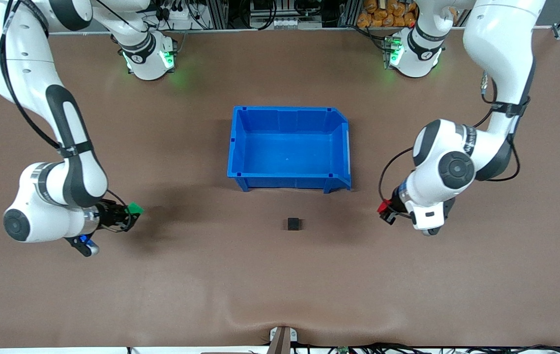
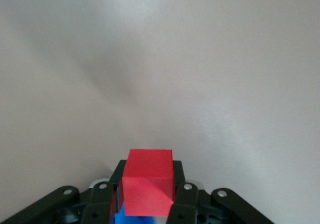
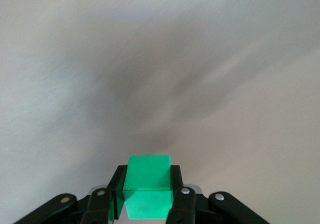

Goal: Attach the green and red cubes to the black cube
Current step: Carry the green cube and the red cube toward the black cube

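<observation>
Blue bin (image 1: 289, 147) sits just beside the black cube (image 1: 293, 224).

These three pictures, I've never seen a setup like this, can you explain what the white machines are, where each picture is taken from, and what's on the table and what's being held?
The white machines are two robot arms bolted along one edge of a brown table. The big picture looks down from a high camera facing them. The two small pictures come from cameras on the arms' wrists, looking out past each arm's jaws.

On the table stand a blue bin, which looks empty, and a small black cube, nearer the front camera than the bin.

The left gripper, over the table toward its own end, is shut on a red cube. The right gripper, over its end, is shut on a green cube. Both cubes sit squarely between the jaws, apart from the black cube.
</observation>
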You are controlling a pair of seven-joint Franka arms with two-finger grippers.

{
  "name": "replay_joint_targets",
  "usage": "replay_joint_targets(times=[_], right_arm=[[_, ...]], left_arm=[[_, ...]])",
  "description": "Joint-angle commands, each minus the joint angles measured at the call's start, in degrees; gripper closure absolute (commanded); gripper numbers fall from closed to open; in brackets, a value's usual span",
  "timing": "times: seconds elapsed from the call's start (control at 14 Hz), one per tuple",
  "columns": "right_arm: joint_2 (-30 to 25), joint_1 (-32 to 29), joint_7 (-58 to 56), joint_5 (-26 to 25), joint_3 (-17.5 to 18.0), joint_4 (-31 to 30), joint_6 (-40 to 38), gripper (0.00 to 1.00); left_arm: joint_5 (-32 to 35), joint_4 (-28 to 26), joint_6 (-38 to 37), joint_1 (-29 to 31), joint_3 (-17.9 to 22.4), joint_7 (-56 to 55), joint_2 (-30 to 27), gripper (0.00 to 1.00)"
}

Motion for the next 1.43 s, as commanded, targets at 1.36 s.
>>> replay_joint_targets(times=[1.36], right_arm=[[8.05,17.64,45.55,7.03,-0.33,9.18,18.81,1.00]], left_arm=[[-6.68,17.37,1.57,-12.60,0.70,-33.36,20.45,1.00]])
